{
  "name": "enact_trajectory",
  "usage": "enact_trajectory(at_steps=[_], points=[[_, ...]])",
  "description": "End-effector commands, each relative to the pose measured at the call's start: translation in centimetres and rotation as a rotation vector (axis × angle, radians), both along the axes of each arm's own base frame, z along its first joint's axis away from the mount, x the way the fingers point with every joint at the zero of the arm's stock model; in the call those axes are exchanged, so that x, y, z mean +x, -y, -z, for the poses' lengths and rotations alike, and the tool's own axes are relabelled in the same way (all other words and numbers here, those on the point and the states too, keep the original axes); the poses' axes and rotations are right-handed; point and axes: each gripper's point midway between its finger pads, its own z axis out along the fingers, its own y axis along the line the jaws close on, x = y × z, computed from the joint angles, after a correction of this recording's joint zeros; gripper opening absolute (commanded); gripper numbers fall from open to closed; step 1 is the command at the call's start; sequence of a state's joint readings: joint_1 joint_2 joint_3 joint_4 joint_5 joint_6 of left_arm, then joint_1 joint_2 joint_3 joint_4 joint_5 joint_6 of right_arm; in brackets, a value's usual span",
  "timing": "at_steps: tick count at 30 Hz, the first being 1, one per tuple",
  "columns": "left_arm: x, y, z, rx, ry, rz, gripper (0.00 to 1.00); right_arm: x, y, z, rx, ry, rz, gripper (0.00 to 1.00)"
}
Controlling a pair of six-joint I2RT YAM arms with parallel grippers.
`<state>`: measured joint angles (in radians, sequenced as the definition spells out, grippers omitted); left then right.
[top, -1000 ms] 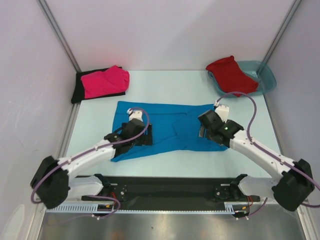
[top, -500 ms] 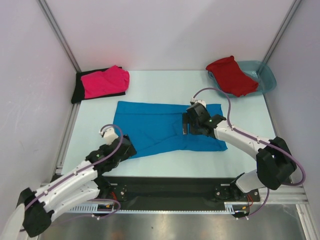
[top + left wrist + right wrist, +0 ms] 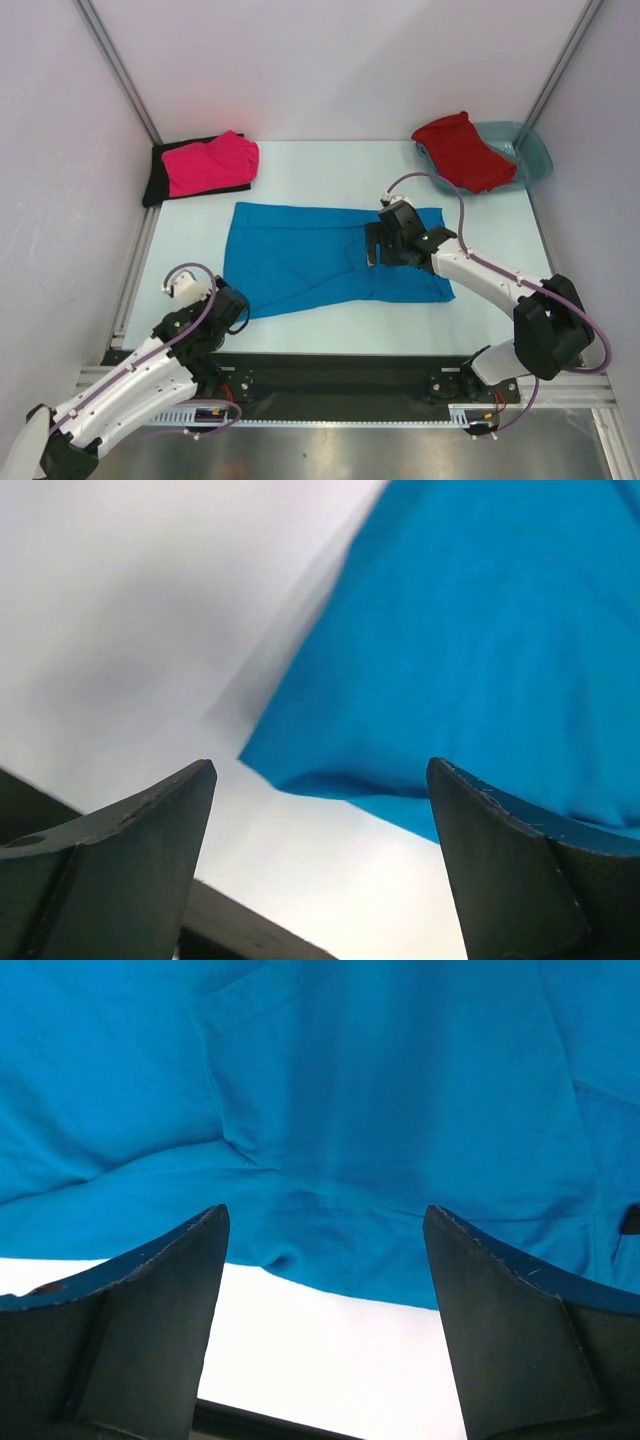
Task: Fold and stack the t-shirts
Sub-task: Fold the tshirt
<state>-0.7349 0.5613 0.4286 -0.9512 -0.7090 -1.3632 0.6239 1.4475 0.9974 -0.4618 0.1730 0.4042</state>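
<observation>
Moved since earlier: the left arm has drawn back off the blue t-shirt (image 3: 310, 262) toward its base, so the left end effector (image 3: 236, 310) now sits just off the shirt's near-left corner. The right end effector (image 3: 378, 250) has swung from the shirt's right end in toward its middle.
Left end effector: released, fingers spread, nothing between them. Its wrist view shows the shirt's corner lying just ahead of the gap.
Right end effector: released, fingers wide, hovering close over the cloth beside a raised crease, grasping nothing.
Blue t-shirt: spread crossways in the middle of the surface (image 3: 330, 175), rumpled around its centre and not yet a finished fold.
Step in hand: probably lining up both grips for the next fold.
Doing it well: come in low at the near-left corner so one finger slides under the cloth. Pinch every layer at that edge rather than only the top one. Take the right-hand grip on the same edge, then lift both together so the edge stays taut and the crease falls straight.
Teal tub (image 3: 538, 155): at the far right, holding the red t-shirt (image 3: 460, 150), which spills over the rim toward the surface.
Pink t-shirt (image 3: 210, 163): folded, lying on the black t-shirt (image 3: 153, 183) at the far left, in no container.
</observation>
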Motion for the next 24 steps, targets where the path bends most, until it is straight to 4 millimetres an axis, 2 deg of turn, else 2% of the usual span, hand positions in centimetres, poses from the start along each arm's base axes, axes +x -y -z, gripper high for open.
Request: enact_trajectory(at_steps=[1, 7, 12, 15, 16, 17, 21, 22, 24], points=[[-0.7, -1.4, 0.7, 0.074, -0.057, -0.064, 0.93, 0.8, -0.5, -2.5, 0.045, 0.068, -0.021, 0.84], [-0.8, -0.9, 1.9, 0.085, -0.106, -0.049, 0.95, 0.7, 0.4, -2.4, 0.047, 0.067, -0.011, 0.84], [-1.2, -0.7, 3.7, 0.028, -0.108, -0.052, 0.94, 0.5, 1.2, -2.2, 0.048, 0.059, -0.002, 0.84], [-0.9, -0.2, 4.3, 0.004, -0.091, -0.036, 0.83, 0.4, 1.8, -2.1, 0.048, 0.058, 0.002, 0.84], [-0.6, 0.1, 4.3, -0.006, -0.082, -0.029, 0.72, 0.4, 1.9, -2.2, 0.052, 0.061, 0.003, 0.84], [-0.6, 0.1, 4.4, -0.010, -0.083, -0.028, 0.67, 0.5, 2.1, -2.2, 0.052, 0.061, 0.007, 0.84], [0.0, 0.6, 4.4, -0.010, -0.073, -0.017, 0.56, 0.3, 2.5, -2.1, 0.054, 0.060, 0.013, 0.84], [0.0, 0.6, 4.4, -0.005, -0.079, -0.013, 0.46, 0.3, 2.7, -2.2, 0.054, 0.061, 0.019, 0.84], [0.2, 0.7, 4.3, -0.003, -0.077, -0.011, 0.40, 0.2, 2.7, -2.0, 0.053, 0.058, 0.016, 0.84]])
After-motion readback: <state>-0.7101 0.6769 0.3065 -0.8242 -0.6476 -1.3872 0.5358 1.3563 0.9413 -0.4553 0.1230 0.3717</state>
